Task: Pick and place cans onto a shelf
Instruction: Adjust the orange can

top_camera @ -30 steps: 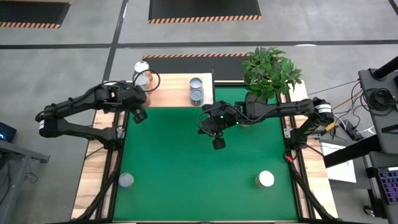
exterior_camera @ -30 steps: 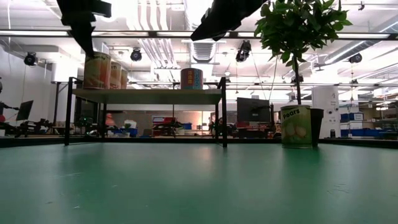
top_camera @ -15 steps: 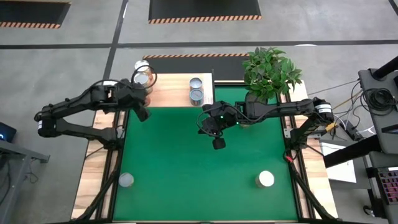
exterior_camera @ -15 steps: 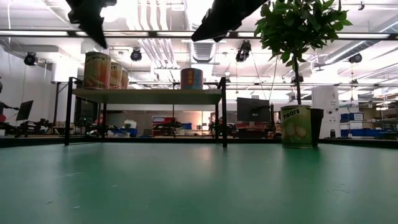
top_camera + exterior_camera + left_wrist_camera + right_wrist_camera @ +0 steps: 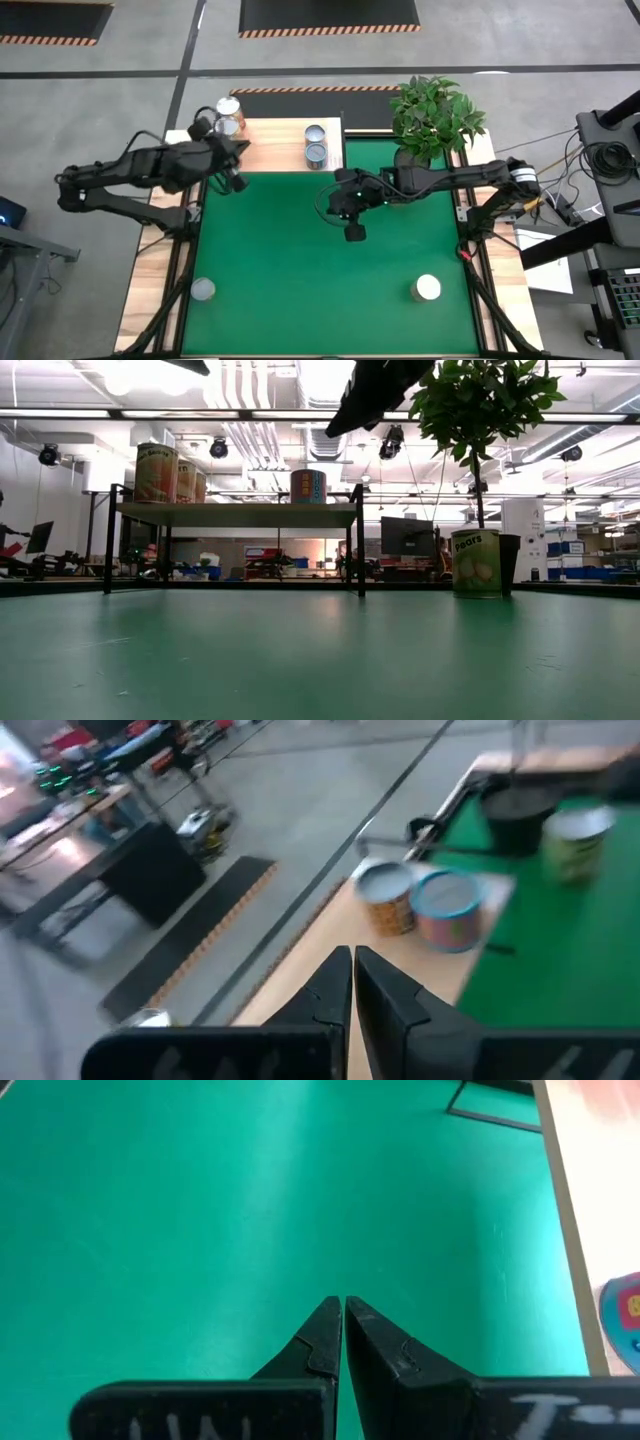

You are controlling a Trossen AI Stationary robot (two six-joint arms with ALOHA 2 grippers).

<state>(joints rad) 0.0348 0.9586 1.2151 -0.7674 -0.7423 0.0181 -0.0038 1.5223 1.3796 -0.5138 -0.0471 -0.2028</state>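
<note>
Both grippers pressed together, empty. Right gripper [image 5: 352,231] over mid surface [image 5: 300,250]; nearest loose can [image 5: 427,288] sits upright toward back-right, another can [image 5: 203,289] front-left. 5 cans already on shelf [image 5: 280,145]; left gripper [image 5: 237,183] by it.

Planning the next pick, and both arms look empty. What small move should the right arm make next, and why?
Probably open the right gripper and swing toward the can on the green mat's near right. Its fingers are shut on nothing above bare mat, and that can still stands off the shelf.
</note>
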